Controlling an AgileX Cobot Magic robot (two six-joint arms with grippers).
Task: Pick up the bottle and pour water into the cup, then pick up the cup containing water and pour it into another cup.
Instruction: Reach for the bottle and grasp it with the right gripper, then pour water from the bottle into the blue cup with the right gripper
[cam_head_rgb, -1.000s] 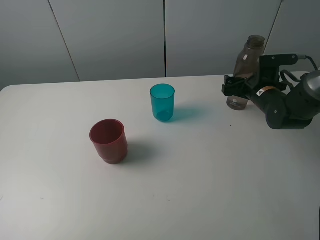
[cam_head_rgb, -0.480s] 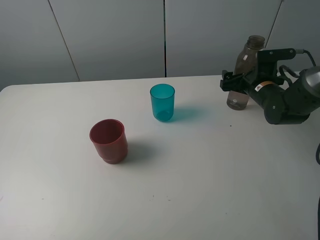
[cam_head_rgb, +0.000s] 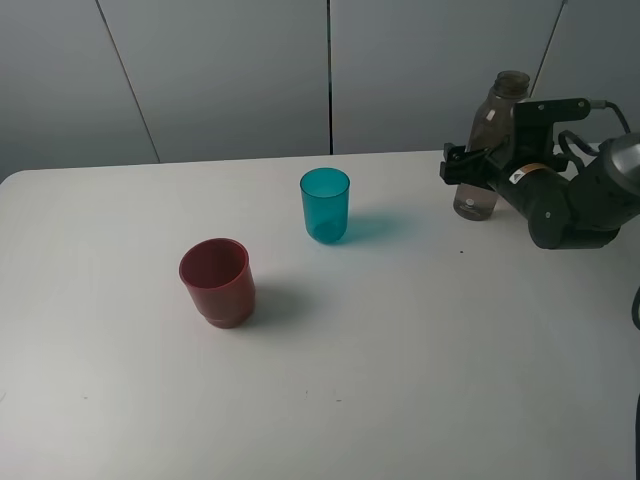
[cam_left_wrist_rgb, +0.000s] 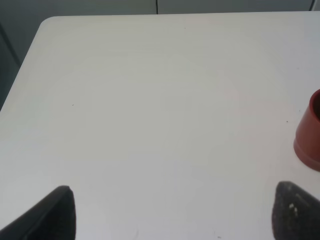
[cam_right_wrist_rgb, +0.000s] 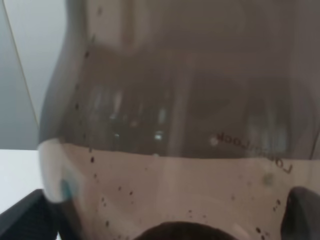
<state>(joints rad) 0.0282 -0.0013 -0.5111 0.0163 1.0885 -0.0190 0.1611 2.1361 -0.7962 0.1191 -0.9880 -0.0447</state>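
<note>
The bottle is seen upright on the white table, at its far right edge, close to the grey wall panels. It is flanked at mid-height by the right gripper, whose jaws are set wide, one on each side of the body. In the right wrist view the frame is filled by the smoky bottle, and a dark fingertip is seen just beside its wall on one side, with the other at the opposite corner. Whether the bottle is actually pressed by these jaws cannot be told. The teal cup is placed upright near the middle of the table, well apart from the bottle. The red cup is placed nearer the camera and further left, apart from the teal one. The left gripper is shown only by its own wrist view: its jaws are spread wide over bare table, nothing is held between them, and the red cup is seen off to one side.
</note>
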